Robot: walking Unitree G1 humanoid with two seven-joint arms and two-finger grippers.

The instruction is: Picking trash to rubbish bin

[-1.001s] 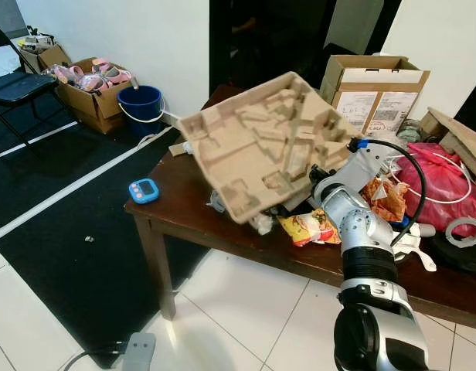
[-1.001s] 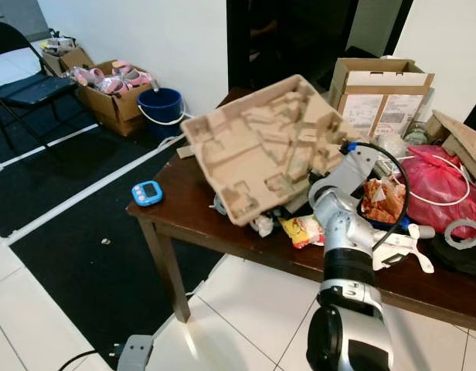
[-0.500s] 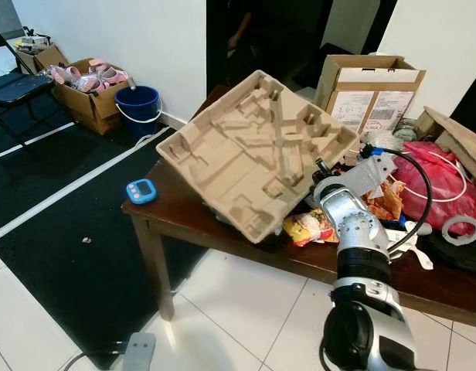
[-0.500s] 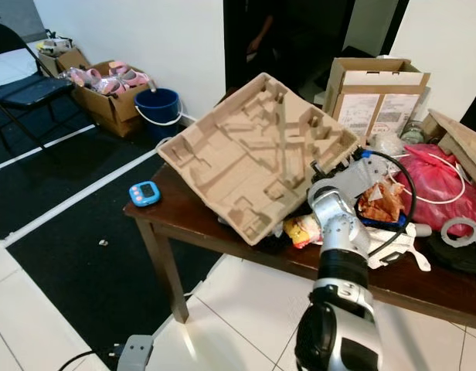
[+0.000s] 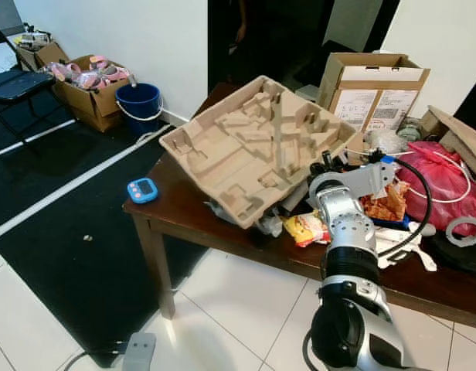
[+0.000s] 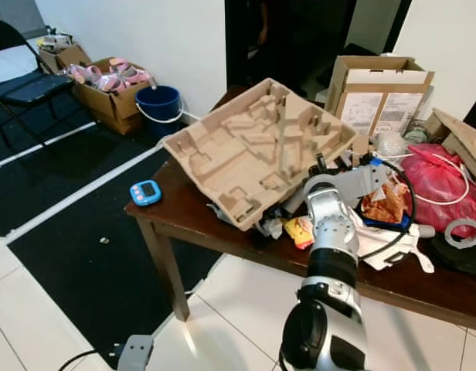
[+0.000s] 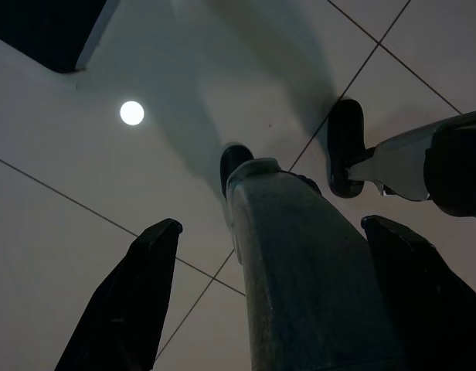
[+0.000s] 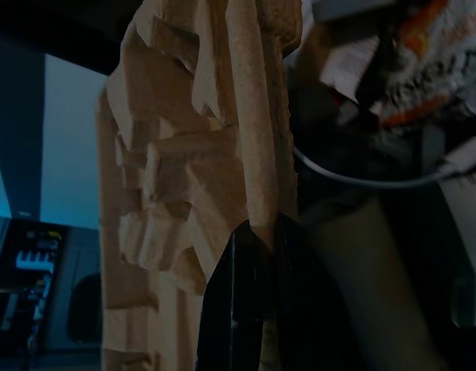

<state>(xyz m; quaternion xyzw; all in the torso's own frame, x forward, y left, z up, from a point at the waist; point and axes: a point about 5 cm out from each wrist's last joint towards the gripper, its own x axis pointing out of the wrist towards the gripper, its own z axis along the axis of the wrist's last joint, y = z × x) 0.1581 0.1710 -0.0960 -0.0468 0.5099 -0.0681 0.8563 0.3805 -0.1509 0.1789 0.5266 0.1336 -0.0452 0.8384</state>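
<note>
Right gripper (image 8: pixel 257 263) pinching rim of moulded pulp tray (image 5: pixel 253 147), tilted above table's left edge (image 5: pixel 168 216), left gripper (image 7: pixel 277 309) spread over floor tiles (image 7: pixel 83 201)

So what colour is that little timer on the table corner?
The timer is bright blue with a dark screen, seen best in the left eye view.

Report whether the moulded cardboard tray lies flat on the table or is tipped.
Tipped: the cardboard tray slants above the table, its edge clamped in the right pincer.
</note>
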